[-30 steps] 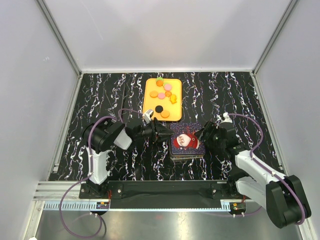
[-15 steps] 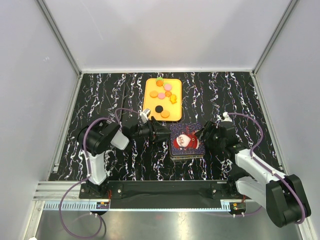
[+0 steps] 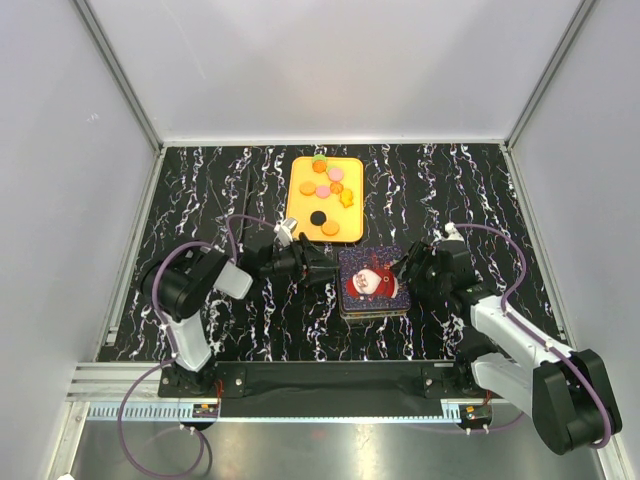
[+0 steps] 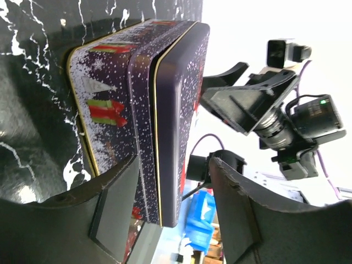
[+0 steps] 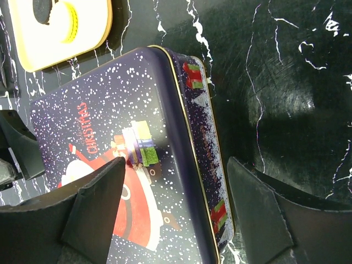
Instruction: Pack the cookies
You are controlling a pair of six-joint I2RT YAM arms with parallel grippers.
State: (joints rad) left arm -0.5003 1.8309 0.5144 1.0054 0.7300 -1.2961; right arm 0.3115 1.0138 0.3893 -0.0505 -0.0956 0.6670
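The cookies (image 3: pixel 323 190), small orange, pink, black and yellow discs, lie on a yellow tray (image 3: pixel 298 215) at the back centre. A dark blue Christmas tin (image 3: pixel 372 282) with its lid on sits just in front of the tray. My left gripper (image 3: pixel 320 268) is open at the tin's left side; in the left wrist view (image 4: pixel 170 203) its fingers straddle the edge of the tin (image 4: pixel 143 99). My right gripper (image 3: pixel 408 268) is open at the tin's right side; in the right wrist view (image 5: pixel 176 203) it straddles the right edge of the tin (image 5: pixel 110 137).
The tray's corner (image 5: pixel 22 38) with a black cookie (image 5: pixel 44 8) shows in the right wrist view. The black marbled table (image 3: pixel 200 190) is walled in by white panels on three sides. A thin dark rod (image 3: pixel 246 205) lies left of the tray.
My left arm's elbow has swung out to the left and dropped, and its gripper has drawn slightly left along the tin's side. The right arm and the tin have barely moved.
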